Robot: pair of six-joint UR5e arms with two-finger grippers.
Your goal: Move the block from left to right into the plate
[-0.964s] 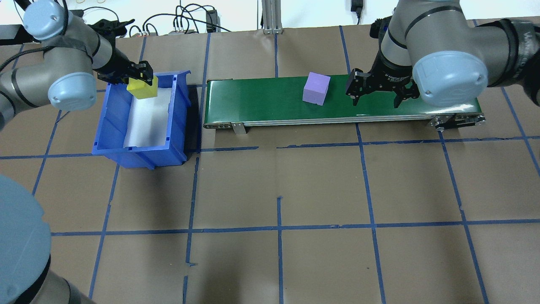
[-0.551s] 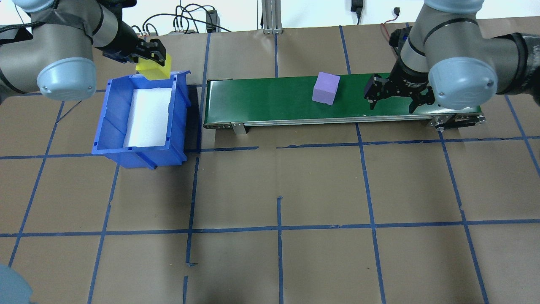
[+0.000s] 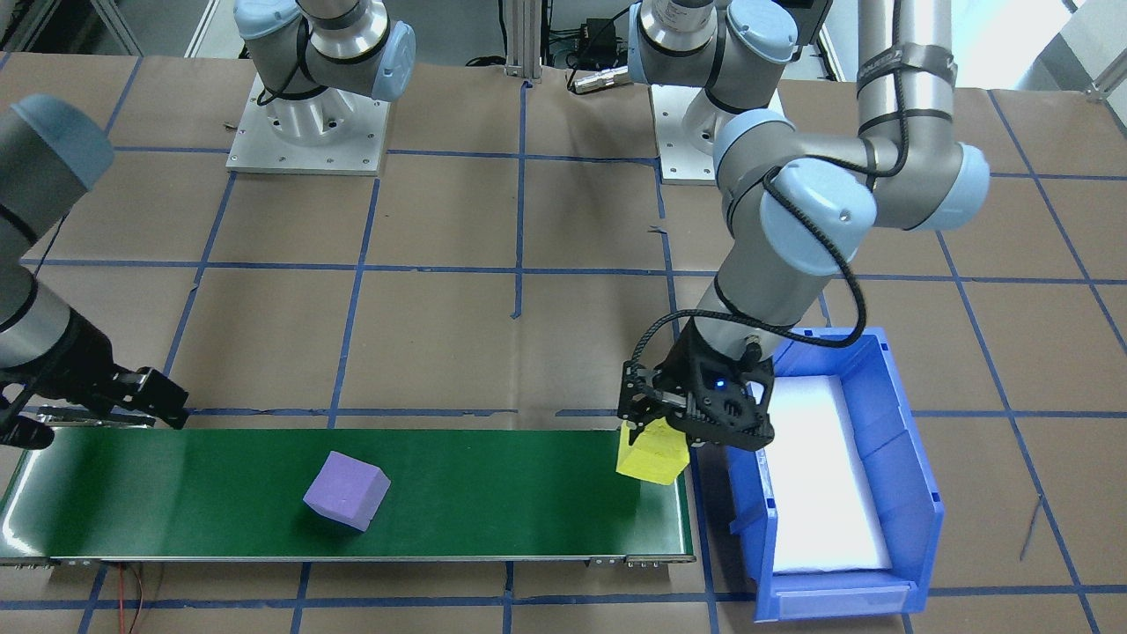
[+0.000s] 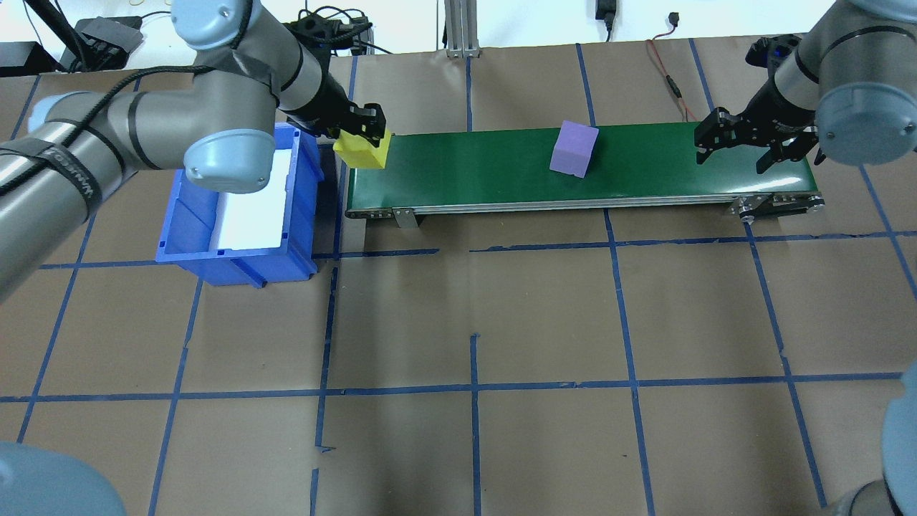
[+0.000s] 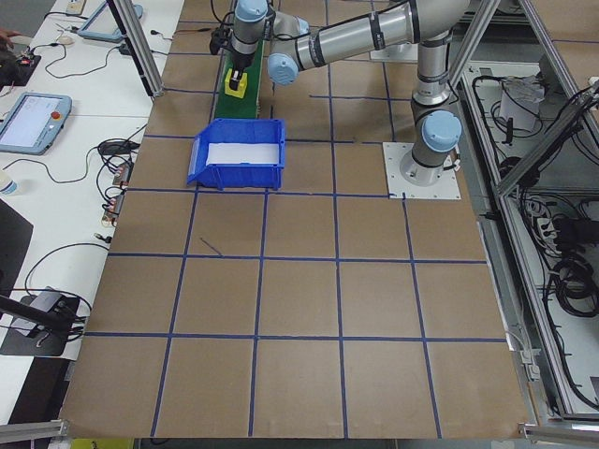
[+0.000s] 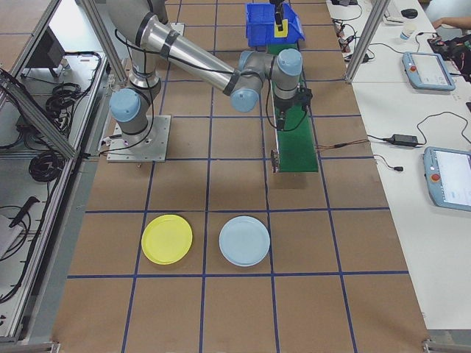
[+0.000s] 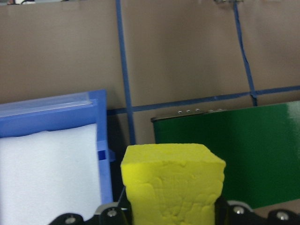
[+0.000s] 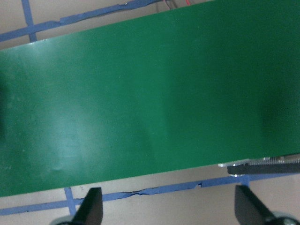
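My left gripper (image 4: 365,130) is shut on a yellow block (image 4: 362,149) (image 3: 653,453) at the left end of the green conveyor belt (image 4: 473,172); the left wrist view shows the block (image 7: 172,183) between the fingers. Whether it touches the belt I cannot tell. A purple block (image 4: 573,148) (image 3: 346,490) lies further along the belt. Over the belt's right end my right gripper (image 4: 732,159) (image 8: 168,208) stands open with nothing in it. The yellow plate (image 6: 167,239) lies on the table far off to the robot's right, seen only in the exterior right view.
A blue bin (image 4: 243,261) (image 3: 916,475) with a white liner stands just left of the belt. A light blue plate (image 6: 245,240) lies beside the yellow one. Blue tape lines grid the brown table.
The left arm carried the yellow block from above the bin over to the belt's left end. The purple block travelled right along the belt. The right gripper moved right, still open.
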